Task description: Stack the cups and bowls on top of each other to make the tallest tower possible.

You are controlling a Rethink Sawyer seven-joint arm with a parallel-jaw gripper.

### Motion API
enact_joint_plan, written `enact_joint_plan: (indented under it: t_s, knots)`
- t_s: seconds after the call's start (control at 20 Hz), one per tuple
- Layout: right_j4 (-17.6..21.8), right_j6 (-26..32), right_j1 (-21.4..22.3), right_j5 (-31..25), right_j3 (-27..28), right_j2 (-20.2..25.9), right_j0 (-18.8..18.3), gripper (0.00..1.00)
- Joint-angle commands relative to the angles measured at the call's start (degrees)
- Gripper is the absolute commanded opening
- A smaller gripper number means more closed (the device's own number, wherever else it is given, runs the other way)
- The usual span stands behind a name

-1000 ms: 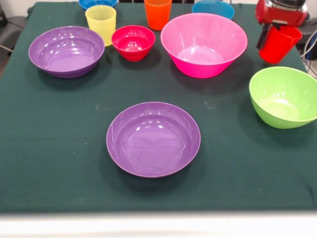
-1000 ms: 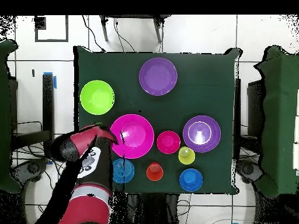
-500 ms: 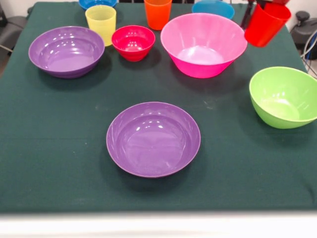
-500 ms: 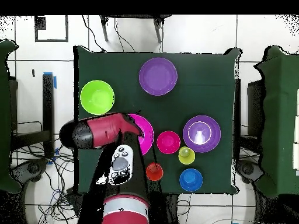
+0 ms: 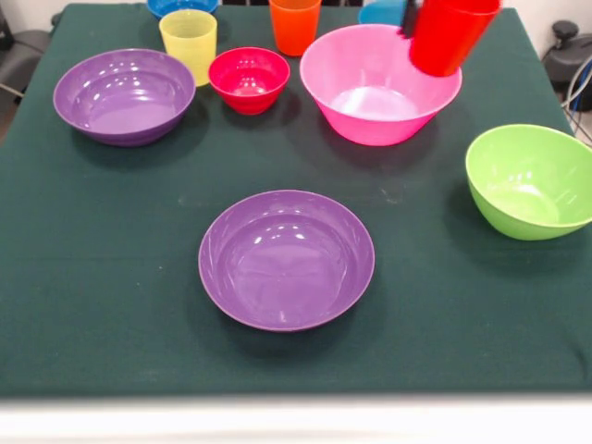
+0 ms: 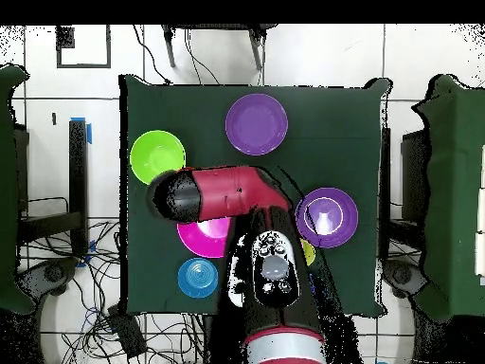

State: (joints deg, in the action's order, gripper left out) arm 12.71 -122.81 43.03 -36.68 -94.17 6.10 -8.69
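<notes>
Red glossy plastic cup (image 5: 447, 35) hangs at upper right above the big pink plastic bowl (image 5: 380, 83); jaw state unclear. Tilted, it could slip and fall.

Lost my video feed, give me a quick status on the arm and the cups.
Pincer hidden; red cup carried aloft, tilted, above the pink bowl's far rim. No tower begun; near purple bowl sits empty. Nothing blocking it.

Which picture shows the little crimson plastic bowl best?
The front view. There the small crimson plastic bowl sits in plain sight between the yellow plastic cup and the big pink plastic bowl. In the overhead view the red and black robot arm covers it completely.
</notes>
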Motion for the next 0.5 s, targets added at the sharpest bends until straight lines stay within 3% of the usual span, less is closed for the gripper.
enact_joint_plan:
  t_s: [0.05,0.5]
  knots:
    - [13.00,26.49,-5.50,1.53,3.29,11.83,-9.44,0.00]
    - [20.43,31.46,-13.79,3.41,9.18,17.78,-16.89,0.00]
